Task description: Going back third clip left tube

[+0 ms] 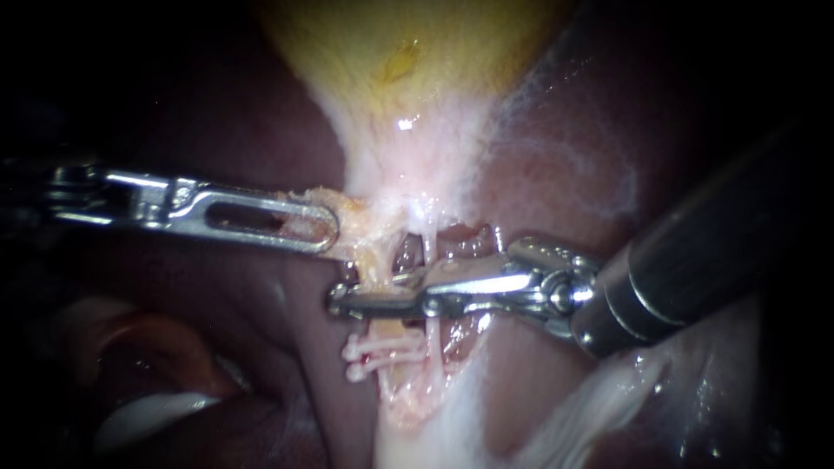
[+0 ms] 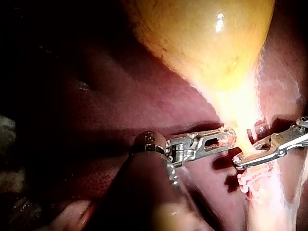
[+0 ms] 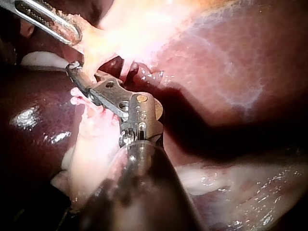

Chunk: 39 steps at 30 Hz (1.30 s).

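Note:
The yellow gallbladder (image 1: 408, 61) narrows down to pale tissue and two tubes. My left instrument (image 1: 326, 227) comes in from the left, its slotted jaws shut on the yellowish tissue at the gallbladder's neck (image 1: 369, 213). My right instrument (image 1: 347, 302) comes in from the right and lies across the left tube (image 1: 380, 271), its slim jaws a narrow gap apart, with the tube at them. Two white clips (image 1: 382, 358) sit on the left tube just below those jaws. The thin white right tube (image 1: 429, 247) runs beside it. The same clips (image 2: 250, 178) show in the left wrist view, under the right instrument (image 2: 238, 162).
Dark red liver (image 1: 217, 339) surrounds the tubes on both sides. A pale band of tissue (image 1: 599, 399) runs under the right instrument's shaft. At the lower left lies a pale, reddish fold (image 1: 148, 408).

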Motion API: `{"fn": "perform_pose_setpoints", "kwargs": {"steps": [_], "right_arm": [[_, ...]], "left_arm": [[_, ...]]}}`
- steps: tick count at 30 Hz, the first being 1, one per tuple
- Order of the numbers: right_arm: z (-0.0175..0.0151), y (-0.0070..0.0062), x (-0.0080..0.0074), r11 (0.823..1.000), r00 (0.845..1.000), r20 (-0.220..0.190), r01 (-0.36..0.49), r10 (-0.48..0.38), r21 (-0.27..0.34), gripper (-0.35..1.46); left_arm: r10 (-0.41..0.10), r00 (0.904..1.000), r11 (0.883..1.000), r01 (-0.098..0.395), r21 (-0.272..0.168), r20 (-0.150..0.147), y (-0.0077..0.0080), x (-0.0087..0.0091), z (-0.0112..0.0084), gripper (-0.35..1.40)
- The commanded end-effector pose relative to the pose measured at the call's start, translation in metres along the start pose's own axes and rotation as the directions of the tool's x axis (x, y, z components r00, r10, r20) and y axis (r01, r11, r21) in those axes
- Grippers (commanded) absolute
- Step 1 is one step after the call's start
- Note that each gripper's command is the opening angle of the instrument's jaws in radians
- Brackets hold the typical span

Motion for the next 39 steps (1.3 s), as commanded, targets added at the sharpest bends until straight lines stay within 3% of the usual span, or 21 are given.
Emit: {"fn": "perform_pose_setpoints", "kwargs": {"steps": [1,4,5,6,7,9,11,16,27,35,39], "right_arm": [[0.0000,0.0001,0.0000,1.000,1.000,-0.001,0.000,0.000,0.000,-0.35],[0.0000,0.0001,-0.0001,1.000,1.000,0.007,0.017,-0.017,0.011,-0.35],[0.0001,0.0001,-0.0002,0.997,0.997,0.014,0.071,-0.071,0.014,-0.22],[0.0001,0.0000,-0.0003,0.988,0.988,0.014,0.153,-0.154,0.017,-0.11],[0.0002,-0.0001,-0.0002,0.973,0.973,0.009,0.230,-0.230,0.002,0.13],[0.0004,-0.0002,0.0000,0.965,0.965,0.002,0.263,-0.263,-0.024,0.41],[0.0005,-0.0003,0.0003,0.956,0.957,0.001,0.290,-0.290,-0.036,0.47],[0.0006,-0.0005,0.0004,0.943,0.945,-0.004,0.325,-0.326,-0.072,0.50],[-0.0010,-0.0005,-0.0003,0.918,0.920,0.007,0.392,-0.393,-0.064,0.50],[-0.0063,-0.0001,-0.0012,0.864,0.867,0.022,0.498,-0.497,-0.076,0.50],[-0.0093,-0.0003,-0.0010,0.845,0.849,0.026,0.528,-0.528,-0.082,0.50]], "left_arm": [[0.000,1.0000,1.000,0.000,0.000,0.000,-0.0001,0.0000,-0.0001,-0.35],[0.000,1.0000,1.000,0.000,0.000,0.000,-0.0001,0.0000,-0.0001,-0.35],[0.000,1.0000,1.000,0.000,-0.001,0.000,-0.0001,0.0000,-0.0001,-0.35],[0.000,1.0000,1.000,0.000,0.000,0.000,-0.0001,0.0000,-0.0001,-0.35],[0.000,1.0000,1.000,0.000,0.000,0.000,-0.0001,0.0001,-0.0001,-0.35],[0.000,1.0000,1.000,0.000,0.000,0.000,-0.0001,0.0001,-0.0001,-0.35],[0.000,1.0000,1.000,0.000,0.000,0.000,-0.0001,0.0001,-0.0001,-0.35],[0.000,1.0000,1.000,0.000,0.000,0.000,-0.0001,0.0001,-0.0002,-0.35],[0.000,1.0000,1.000,0.000,0.000,0.000,-0.0001,0.0001,-0.0002,-0.35],[0.001,1.0000,1.000,-0.001,0.001,-0.001,0.0000,0.0001,-0.0004,-0.35],[0.001,1.0000,1.000,-0.001,0.001,-0.001,0.0000,0.0002,-0.0005,-0.35]]}}
